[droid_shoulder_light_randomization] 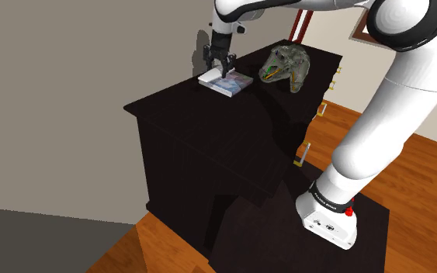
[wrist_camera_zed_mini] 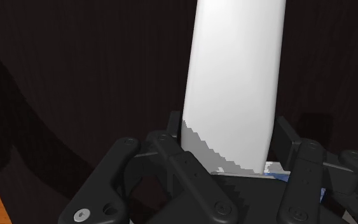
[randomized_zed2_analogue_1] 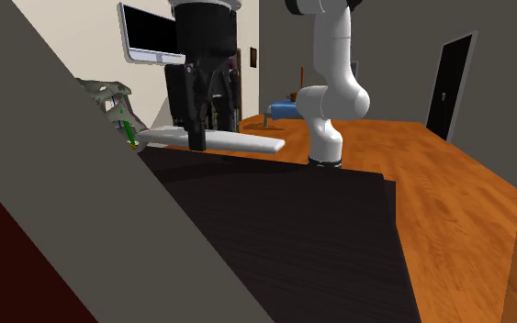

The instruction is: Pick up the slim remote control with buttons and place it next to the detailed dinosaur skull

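Evidently the gripper (wrist_camera_zed_mini: pixel 227 125) pinched the white remote (wrist_camera_zed_mini: pixel 234 76) close to one end, near the dinosaur skull (droid_shoulder_light_randomization: pixel 286 66) on the dark cabinet (droid_shoulder_light_randomization: pixel 209 128). That long overhang could swing or slip free, or knock the skull.

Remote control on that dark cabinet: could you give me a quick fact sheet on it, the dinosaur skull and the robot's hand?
remote control: white, slim, long
end effector: black, two fingers clasping the remote control's long sides
dinosaur skull: greenish grey, jaws open, apart from the remote control, toward the shoulder view's right
surface: top of a dark cabinet with drawer handles
lifted or resting: cannot tell
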{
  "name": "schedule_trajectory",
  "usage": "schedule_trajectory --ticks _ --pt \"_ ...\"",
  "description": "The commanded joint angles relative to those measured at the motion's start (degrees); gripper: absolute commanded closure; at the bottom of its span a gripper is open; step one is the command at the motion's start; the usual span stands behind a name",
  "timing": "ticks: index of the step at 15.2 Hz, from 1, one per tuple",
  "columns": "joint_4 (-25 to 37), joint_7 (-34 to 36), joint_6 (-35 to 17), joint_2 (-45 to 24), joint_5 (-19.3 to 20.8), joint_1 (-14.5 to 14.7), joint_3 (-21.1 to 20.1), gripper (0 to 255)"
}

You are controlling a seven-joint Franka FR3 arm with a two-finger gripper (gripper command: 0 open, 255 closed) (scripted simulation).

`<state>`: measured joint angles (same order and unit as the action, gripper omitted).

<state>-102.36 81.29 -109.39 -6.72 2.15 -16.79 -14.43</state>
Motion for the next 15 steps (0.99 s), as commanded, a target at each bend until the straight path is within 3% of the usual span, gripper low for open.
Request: schedule_trajectory --ticks 1,15 --pt "1.34 -0.01 1.59 0.24 -0.08 0.03 -0.04 255" --pt "12.21 -0.12 12.4 0.19 -0.13 0.19 -0.16 255"
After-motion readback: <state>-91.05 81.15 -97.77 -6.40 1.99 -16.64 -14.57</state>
